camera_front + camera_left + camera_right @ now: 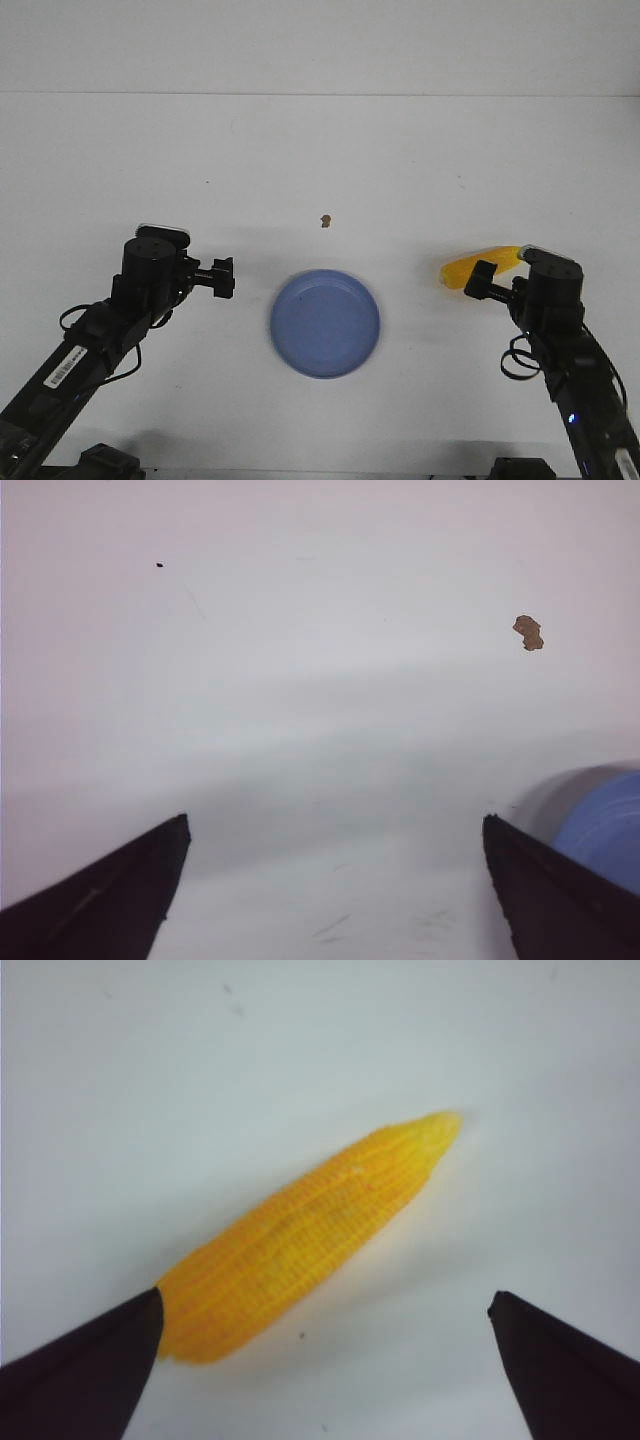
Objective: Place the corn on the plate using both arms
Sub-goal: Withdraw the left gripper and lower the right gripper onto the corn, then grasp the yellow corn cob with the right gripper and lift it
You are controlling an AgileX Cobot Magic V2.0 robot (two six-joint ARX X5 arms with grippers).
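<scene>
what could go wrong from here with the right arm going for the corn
The corn lies slanted across the open right gripper, its blunt end next to one finger, so a close now might clip that end and make the cob roll away. In the front view the corn lies beside the plate, not on it, so a weak grasp could drop it on the table. The left gripper is open and holds nothing.

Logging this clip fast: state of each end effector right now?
Left end effector: open, holding nothing.
Right end effector: open, not holding the corn lying ahead.
</scene>
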